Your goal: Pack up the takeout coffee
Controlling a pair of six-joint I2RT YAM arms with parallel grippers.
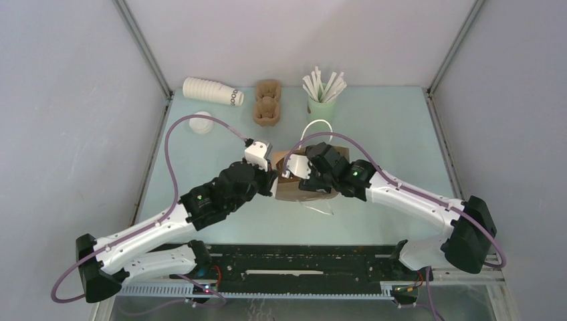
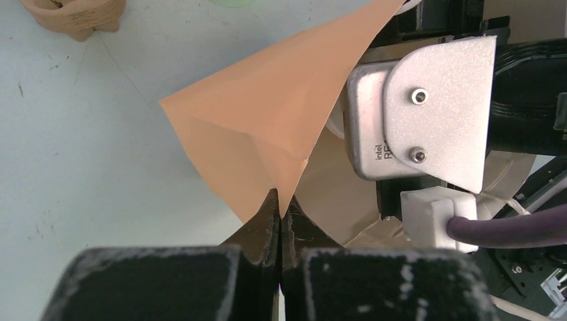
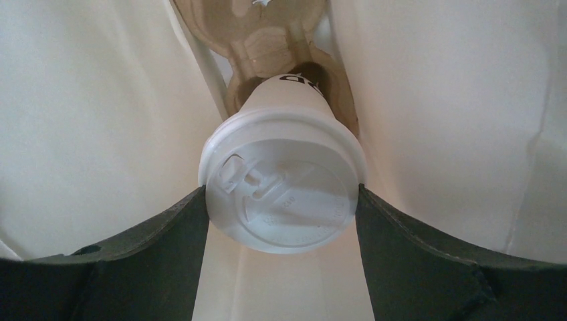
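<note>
Left end effector (image 2: 279, 207), jaws pressed together, pinches a corner of a brown paper bag (image 2: 267, 114) at the middle of the bench (image 1: 388, 120). To its right, the right end effector (image 3: 281, 200) reaches into the bag (white inside), fingers (image 3: 160, 227) spread wide and clamped on the white lid (image 3: 287, 214) of the takeout coffee (image 3: 284, 100), whose base meets a pulp carrier (image 3: 261, 33). Along the far edge: a stack of nested cups (image 1: 212, 91), spare carriers (image 1: 267, 105), a green cup of sticks (image 1: 322, 107).

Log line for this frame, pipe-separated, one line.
left gripper: shut on paper bag edge | right gripper: shut on takeout coffee, inside bag | carrier: in bag below cup | release: not yet
</note>
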